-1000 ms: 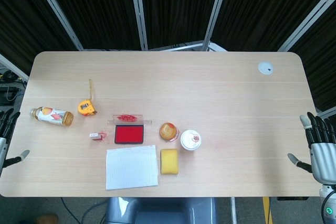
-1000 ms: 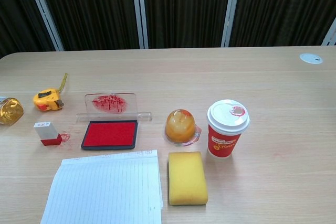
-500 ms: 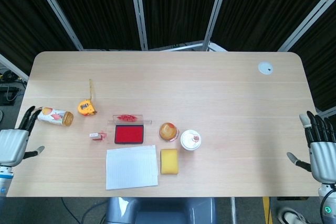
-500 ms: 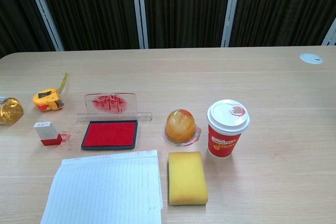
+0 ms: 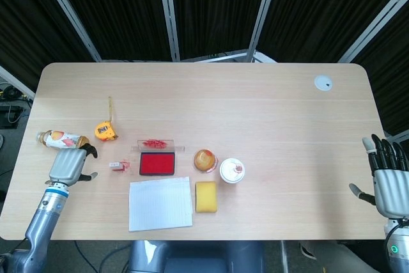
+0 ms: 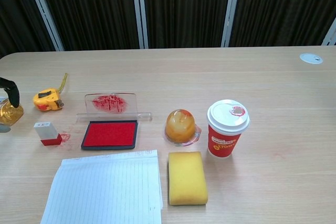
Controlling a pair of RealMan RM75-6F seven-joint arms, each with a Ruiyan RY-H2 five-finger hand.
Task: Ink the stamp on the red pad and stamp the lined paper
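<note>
The small stamp [image 5: 115, 165] [image 6: 47, 133], white on top and red at its base, stands upright on the table beside a red ink smear. To its right lies the red ink pad [image 5: 156, 163] [image 6: 110, 134], uncovered, with its clear, ink-smeared lid [image 5: 154, 144] [image 6: 111, 103] behind it. The lined paper [image 5: 160, 203] [image 6: 105, 190] lies in front of the pad. My left hand [image 5: 69, 165] hovers a little left of the stamp, holding nothing; only a dark finger and the grey thumb tip show in the chest view. My right hand [image 5: 390, 185] sits off the table's right edge, fingers spread and empty.
A bottle [image 5: 62, 140] [image 6: 10, 111] lies by my left hand, a yellow tape measure [image 5: 105, 131] [image 6: 47, 99] behind the stamp. Right of the pad are an orange jelly cup [image 5: 205, 160] [image 6: 181, 126], a red paper cup [image 5: 232, 171] [image 6: 227, 128] and a yellow sponge [image 5: 206, 197] [image 6: 187, 177].
My left hand has come in from the table's left edge and now hangs over the table near the stamp. The right hand has barely shifted. No object has moved.
</note>
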